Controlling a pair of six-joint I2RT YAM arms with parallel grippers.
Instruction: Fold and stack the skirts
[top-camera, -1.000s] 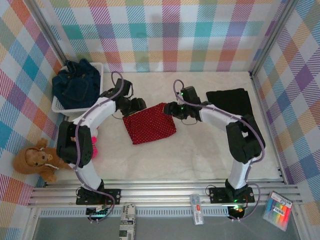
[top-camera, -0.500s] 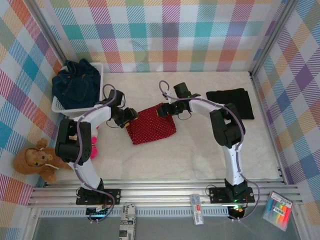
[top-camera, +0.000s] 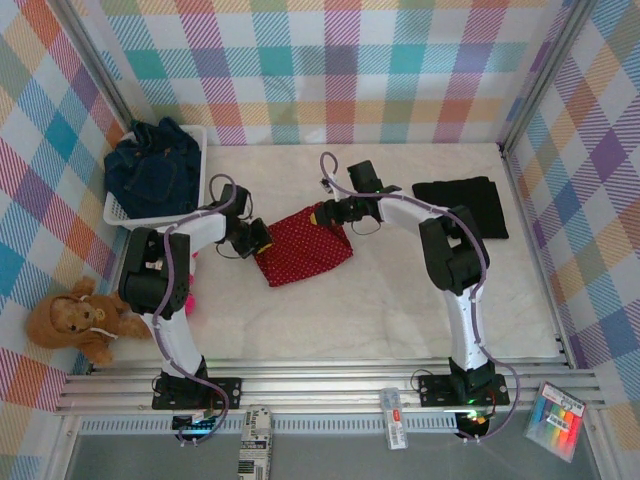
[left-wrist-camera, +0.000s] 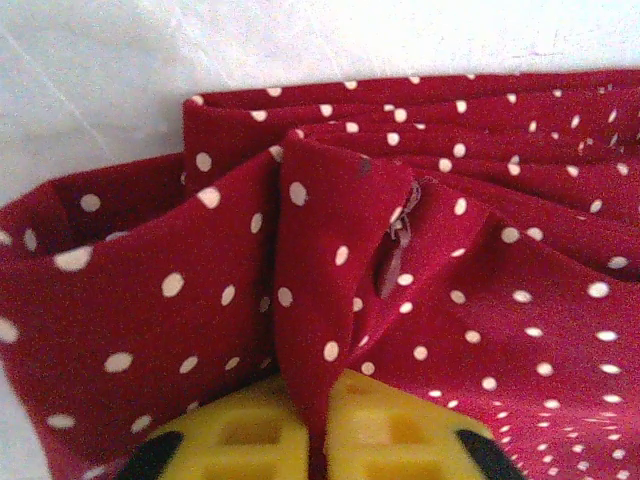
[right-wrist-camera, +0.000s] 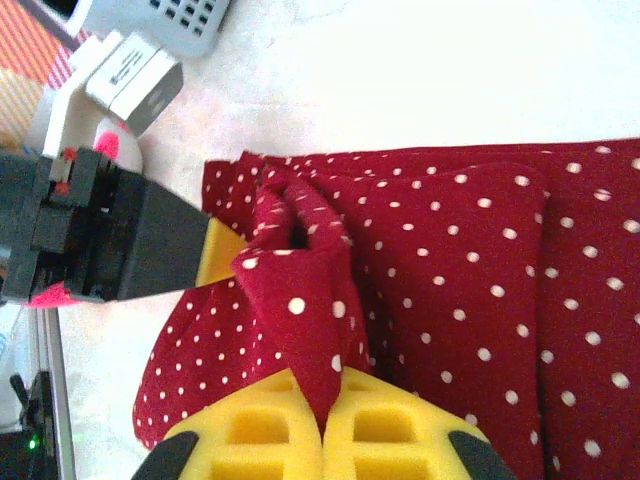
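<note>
You have the plain black cloth skirt (top-camera: 460, 205) folded by the right edge of the desk (top-camera: 400, 300), both jaws clamped shut on the red white-dotted cloth skirt (top-camera: 303, 247), and the dark denim skirts (top-camera: 150, 170) not yet folded.

No legible text anywhere.
- Top view, about 6 o'clock, on the rail below the bench: black-and-white printed pack (top-camera: 258, 452). It carries lettering, too small to read.
- Just right of it, a white strip with a red patch (top-camera: 394, 418). The print can't be resolved.
- About 5 o'clock: pack of coloured markers (top-camera: 557, 421), no label readable.
- Right wrist view, 10 o'clock: white block (right-wrist-camera: 130, 72) with faint marks, blurred.
</note>
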